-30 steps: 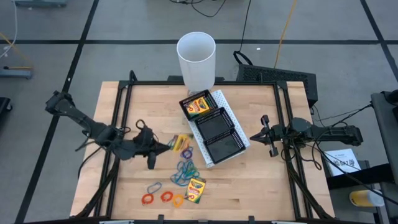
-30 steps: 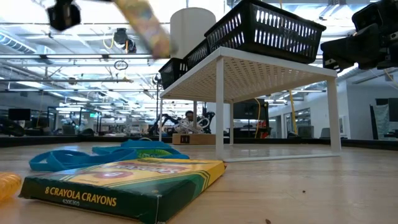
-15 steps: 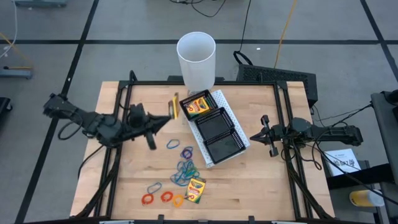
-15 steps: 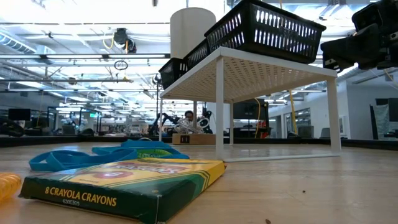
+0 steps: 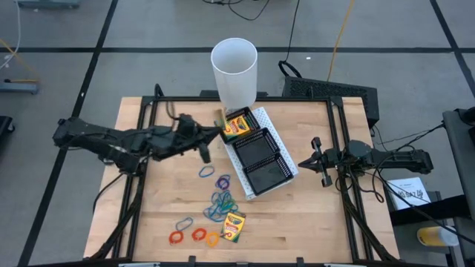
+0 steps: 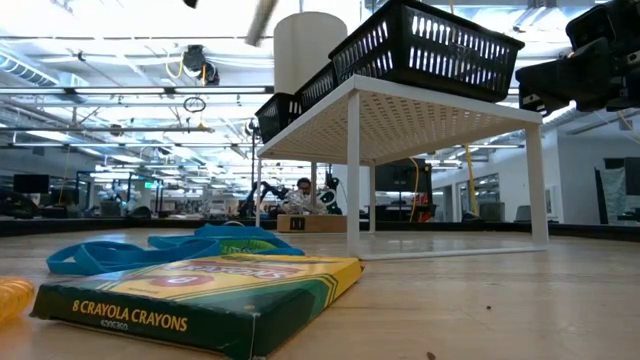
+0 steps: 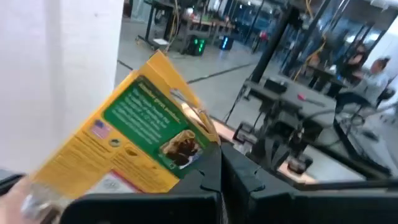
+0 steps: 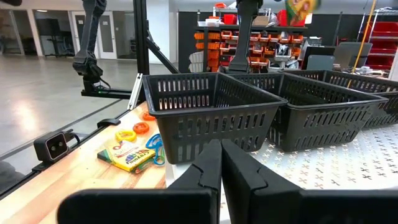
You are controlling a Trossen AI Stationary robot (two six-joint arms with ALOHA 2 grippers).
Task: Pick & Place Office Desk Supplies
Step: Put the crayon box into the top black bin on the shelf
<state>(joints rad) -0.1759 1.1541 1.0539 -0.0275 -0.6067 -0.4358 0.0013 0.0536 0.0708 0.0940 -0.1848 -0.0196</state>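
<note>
Left gripper (image 5: 215, 134) is clamping one crayon box (image 7: 134, 134); one is sitting in the tray (image 5: 286, 165), one on the table (image 5: 297, 222); right gripper (image 5: 315, 161) is resting closed, empty.

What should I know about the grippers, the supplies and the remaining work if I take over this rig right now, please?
Left gripper: shut on a crayon box, beside the tray's end compartment nearest the white cup.
Right gripper: shut, empty, waiting right of the tray.
Done: one crayon box in tray, in that end compartment.
Left: place the held box; one crayon box on table; rubber bands scattered on the table.
</note>
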